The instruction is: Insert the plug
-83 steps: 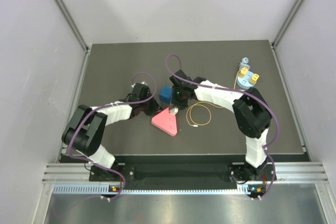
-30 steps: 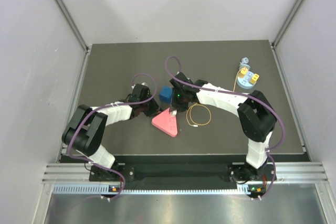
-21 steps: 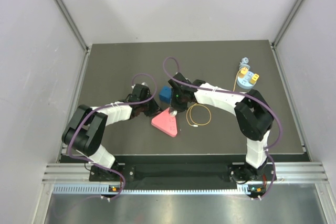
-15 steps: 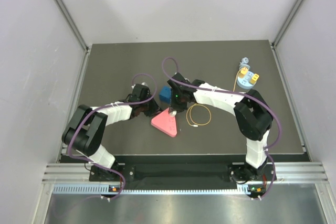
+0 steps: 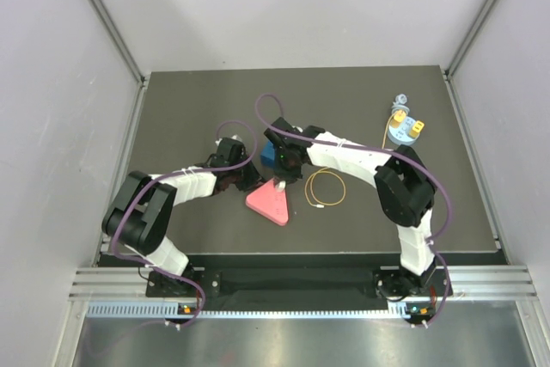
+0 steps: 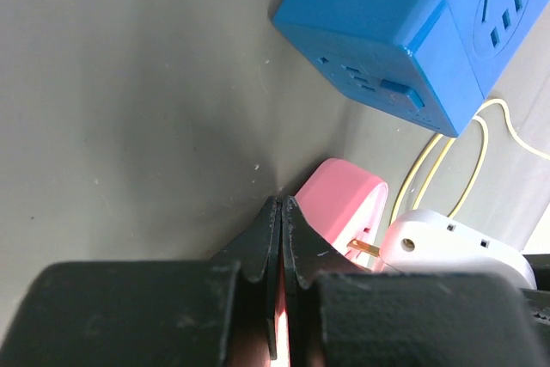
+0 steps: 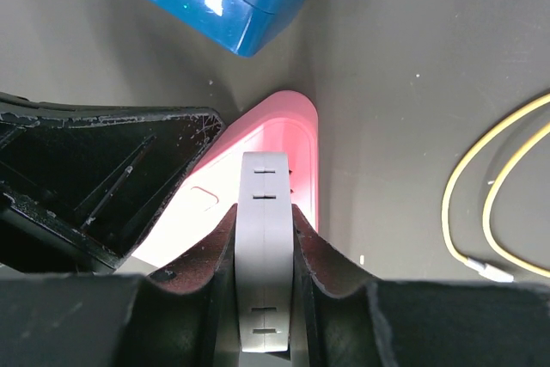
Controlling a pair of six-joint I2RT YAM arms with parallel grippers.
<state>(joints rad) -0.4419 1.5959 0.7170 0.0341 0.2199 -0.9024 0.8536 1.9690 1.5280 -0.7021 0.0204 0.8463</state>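
The left arm (image 5: 193,185) and the right arm (image 5: 352,156) are built alike, with smooth white shells on the long links and chunky black housings at the joints. Each stands on a black base (image 5: 165,282), and a thin purple cable (image 5: 230,125) loops loosely along it. The left pincer (image 6: 280,210) has matte black fingers (image 6: 254,251) that taper to thin tips, and its ribbed black body is scuffed pale at the edges. The right pincer (image 7: 265,211) has dark fingers (image 7: 314,255) with straight, narrow tips.

L pincer (image 6: 281,205) closed, pink wedge (image 6: 348,199) ahead, blue cube (image 6: 387,15) beyond, white adapter (image 6: 455,245) rt
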